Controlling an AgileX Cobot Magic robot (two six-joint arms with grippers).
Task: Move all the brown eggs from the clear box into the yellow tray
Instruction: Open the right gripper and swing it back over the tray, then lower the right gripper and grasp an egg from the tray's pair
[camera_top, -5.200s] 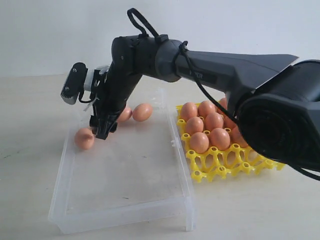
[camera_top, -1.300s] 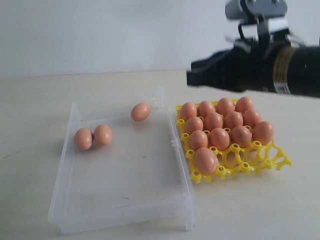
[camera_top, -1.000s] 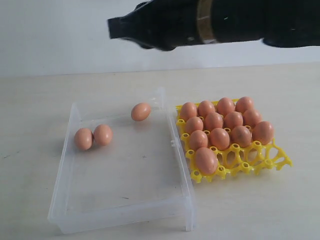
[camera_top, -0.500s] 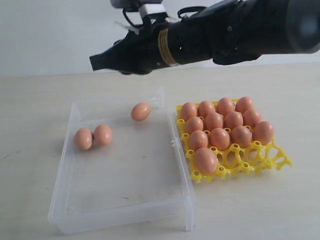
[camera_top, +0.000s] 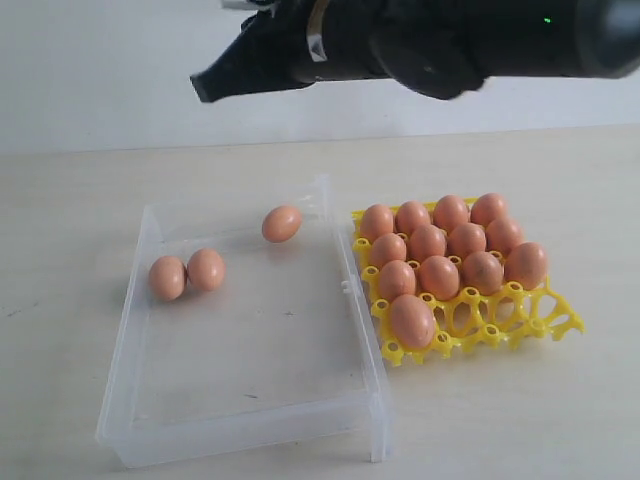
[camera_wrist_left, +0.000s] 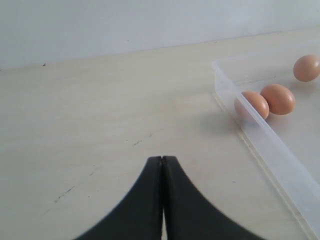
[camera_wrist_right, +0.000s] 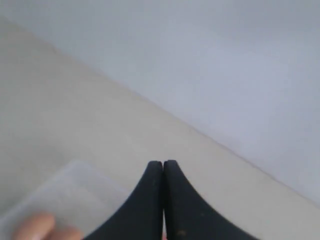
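Three brown eggs lie in the clear box (camera_top: 370, 410): a touching pair (camera_top: 186, 274) at its left wall and one (camera_top: 282, 223) near the far edge. Beside the box, the yellow tray (camera_top: 480, 325) holds several brown eggs (camera_top: 428, 242), with one (camera_top: 411, 320) in the front row. My right gripper (camera_top: 200, 88) hangs high above the box's far side, shut and holding nothing; its wrist view shows shut jaws (camera_wrist_right: 163, 163) and an egg (camera_wrist_right: 35, 225) below. My left gripper (camera_wrist_left: 162, 158) is shut and empty over bare table beside the box (camera_wrist_left: 265, 145), out of the exterior view.
The pale tabletop (camera_top: 60, 220) runs back to a white wall (camera_top: 100, 60). The right arm (camera_top: 450, 35) spans the top of the exterior view. Most of the tray's front cups (camera_top: 530, 315) stand without eggs.
Five seconds ago the right gripper was down in the box at an egg. Over the last second the right arm swung left above the box and rose a little. One egg has lately moved from the box to the tray's front row.
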